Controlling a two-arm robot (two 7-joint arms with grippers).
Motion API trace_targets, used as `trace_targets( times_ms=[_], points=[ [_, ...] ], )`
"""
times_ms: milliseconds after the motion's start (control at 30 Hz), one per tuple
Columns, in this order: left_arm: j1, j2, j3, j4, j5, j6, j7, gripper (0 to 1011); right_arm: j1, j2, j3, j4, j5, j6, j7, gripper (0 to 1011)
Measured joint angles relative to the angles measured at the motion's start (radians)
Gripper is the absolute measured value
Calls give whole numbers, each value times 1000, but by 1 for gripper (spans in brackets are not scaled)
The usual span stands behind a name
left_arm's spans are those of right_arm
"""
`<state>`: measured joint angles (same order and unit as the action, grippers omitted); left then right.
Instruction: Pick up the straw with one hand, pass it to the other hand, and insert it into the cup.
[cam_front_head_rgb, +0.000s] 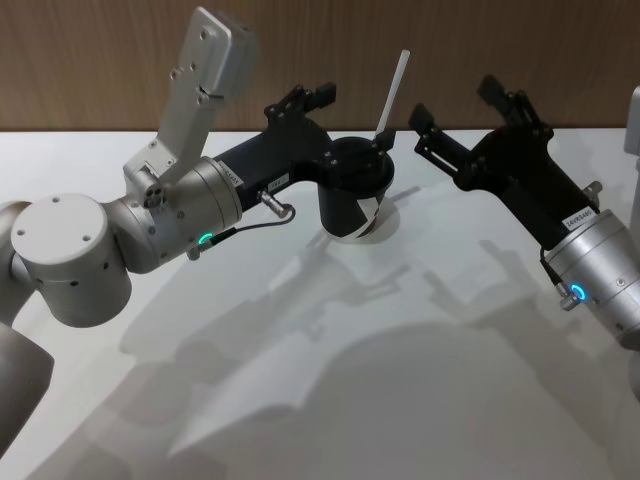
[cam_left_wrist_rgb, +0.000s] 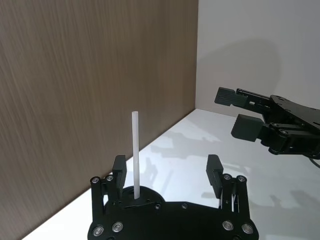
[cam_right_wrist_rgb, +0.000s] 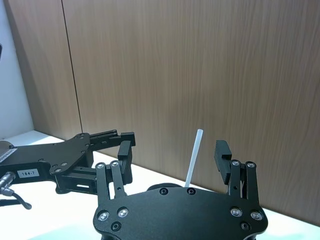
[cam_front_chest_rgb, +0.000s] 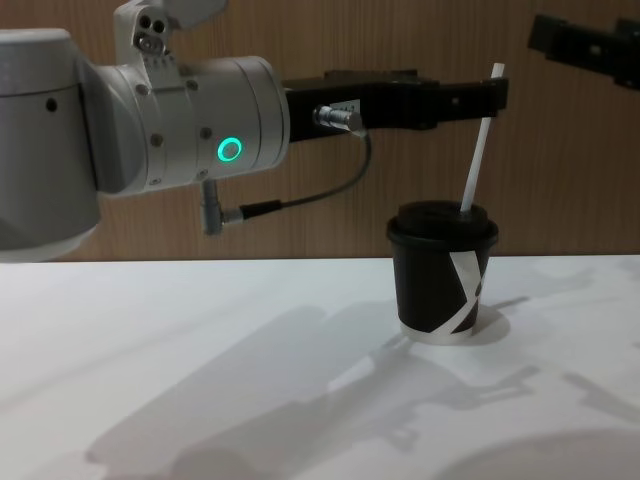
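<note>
One straw (cam_front_chest_rgb: 478, 140), one cup (cam_front_chest_rgb: 442, 278), two pincers. The cup stands upright on the white table (cam_front_chest_rgb: 200, 350). The straw is seated in the cup's domed lid, long axis near vertical, upper end leaning slightly to the robot's right and away toward the wood wall. The left pincer (cam_front_head_rgb: 305, 102) hangs above the cup, fingers spread, gripping nothing. The right pincer (cam_front_head_rgb: 462, 112) hangs to the right, near the cup, fingers spread, empty.

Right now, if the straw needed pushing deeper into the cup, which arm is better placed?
Left, probably. The left pincer is open right beside the straw, which stands tilted in the cup lid. The right pincer, also open, sits off to the side.
</note>
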<state>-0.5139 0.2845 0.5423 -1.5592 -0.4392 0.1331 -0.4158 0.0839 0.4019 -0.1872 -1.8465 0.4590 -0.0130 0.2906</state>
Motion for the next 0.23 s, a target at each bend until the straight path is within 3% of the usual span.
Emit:
trace_targets(
  times_ms=[233],
  points=[
    [1, 1, 0, -1, 1, 1, 0, 1003, 0, -1, 1, 0, -1, -1, -1, 1001]
  ],
)
